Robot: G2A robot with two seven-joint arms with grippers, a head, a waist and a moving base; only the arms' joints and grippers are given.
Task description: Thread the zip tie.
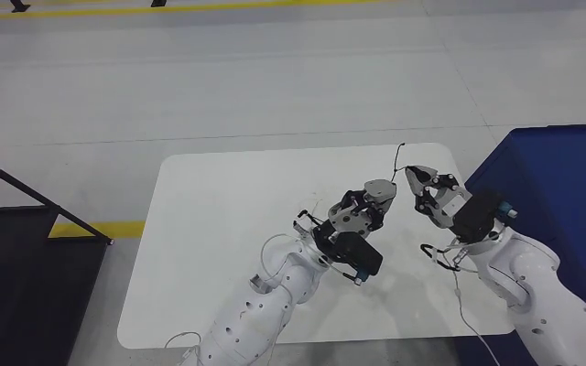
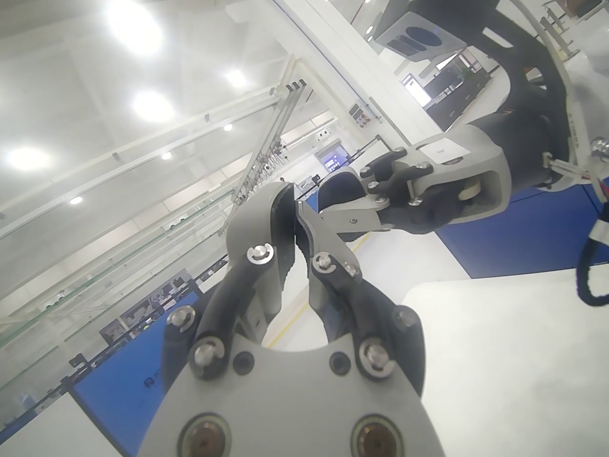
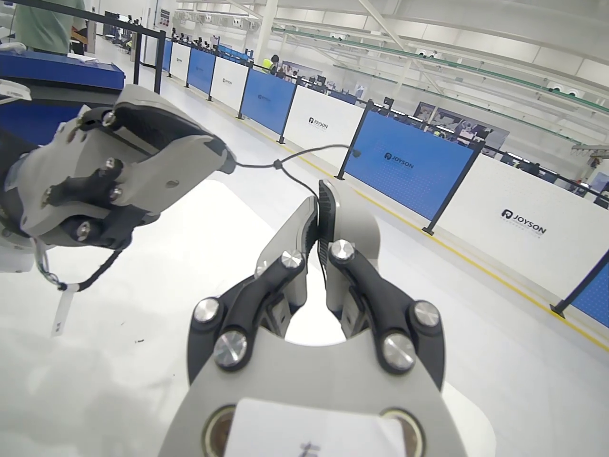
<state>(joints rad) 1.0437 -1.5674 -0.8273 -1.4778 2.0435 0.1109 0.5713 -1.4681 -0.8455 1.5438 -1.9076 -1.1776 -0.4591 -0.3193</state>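
The zip tie (image 3: 296,178) is a thin black strap held in the air between both grippers. In the right wrist view my right gripper (image 3: 318,206) is shut on one strand. My left gripper (image 3: 227,160) is shut on another strand's end. The strands meet at a small dark thickening (image 3: 277,163), and a free length runs on to a small dark tip (image 3: 355,150). From above, the left gripper (image 1: 388,192) and right gripper (image 1: 413,175) are tip to tip over the table's far right part, with the zip tie (image 1: 399,157) rising from between them. The left wrist view has its own gripper (image 2: 290,213) shut, with the right gripper (image 2: 319,199) just beyond.
The white table (image 1: 229,229) lies bare to the left of the arms. A blue barrier (image 1: 540,174) stands by the table's right edge. A dark frame (image 1: 37,265) sits on the floor to the left.
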